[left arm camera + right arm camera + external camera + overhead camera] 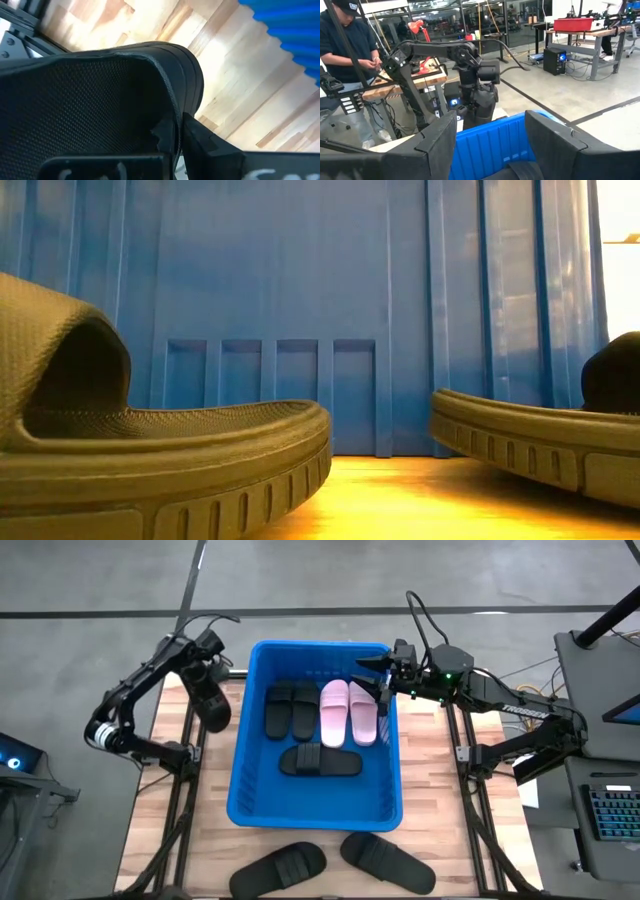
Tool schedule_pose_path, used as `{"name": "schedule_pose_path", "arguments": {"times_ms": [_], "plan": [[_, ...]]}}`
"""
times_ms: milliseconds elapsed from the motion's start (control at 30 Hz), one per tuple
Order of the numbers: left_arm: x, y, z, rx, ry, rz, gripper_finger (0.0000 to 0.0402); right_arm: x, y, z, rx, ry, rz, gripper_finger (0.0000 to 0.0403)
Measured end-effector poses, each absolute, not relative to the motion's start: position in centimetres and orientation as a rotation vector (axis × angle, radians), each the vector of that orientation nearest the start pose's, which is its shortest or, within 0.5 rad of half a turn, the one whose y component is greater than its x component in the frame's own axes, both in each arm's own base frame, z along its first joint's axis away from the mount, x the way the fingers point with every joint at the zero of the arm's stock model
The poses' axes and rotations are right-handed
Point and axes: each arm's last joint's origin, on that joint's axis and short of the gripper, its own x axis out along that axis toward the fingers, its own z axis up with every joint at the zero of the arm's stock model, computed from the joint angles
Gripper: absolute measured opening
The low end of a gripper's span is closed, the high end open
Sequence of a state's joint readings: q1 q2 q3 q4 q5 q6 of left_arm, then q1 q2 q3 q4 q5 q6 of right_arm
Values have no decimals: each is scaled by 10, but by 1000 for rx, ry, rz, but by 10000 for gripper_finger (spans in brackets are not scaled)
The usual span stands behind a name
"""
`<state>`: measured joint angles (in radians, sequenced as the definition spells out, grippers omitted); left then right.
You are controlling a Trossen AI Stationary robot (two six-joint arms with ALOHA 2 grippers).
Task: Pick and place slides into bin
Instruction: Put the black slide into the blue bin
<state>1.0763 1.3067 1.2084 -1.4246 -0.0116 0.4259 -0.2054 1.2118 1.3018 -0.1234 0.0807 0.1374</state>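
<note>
five slides (318, 720) are already laid in the bin (248, 802). a sixth, black slide (213, 705) is clenched in the left gripper (207, 680) beside the bin; the right gripper (383, 675) is spread empty above the rim. two slides (333, 864) are left on the tabletop (161, 810).

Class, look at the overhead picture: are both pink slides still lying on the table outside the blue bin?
No. Both pink slides lie side by side inside the blue bin, next to black ones.

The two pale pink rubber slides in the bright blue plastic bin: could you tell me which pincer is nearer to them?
Right. The right pincer hovers open just beside the pink slides; the left pincer holds a black slide outside the bin.
</note>
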Motion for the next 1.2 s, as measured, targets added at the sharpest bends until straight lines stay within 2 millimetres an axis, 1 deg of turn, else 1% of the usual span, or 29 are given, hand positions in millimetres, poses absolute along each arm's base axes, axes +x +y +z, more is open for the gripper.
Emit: {"name": "schedule_pose_path", "arguments": {"times_ms": [233,500,800,1200], "plan": [[94,175,313,-435,1427,575,0,256,-56,429,139,14,-288,224],[92,171,341,-371,1348,628,0,256,-56,429,139,14,-289,224],[88,165,377,-275,1242,701,0,256,-57,429,150,10,-317,224],[81,151,435,-143,1056,796,0,256,-57,429,149,8,-341,224]]}}
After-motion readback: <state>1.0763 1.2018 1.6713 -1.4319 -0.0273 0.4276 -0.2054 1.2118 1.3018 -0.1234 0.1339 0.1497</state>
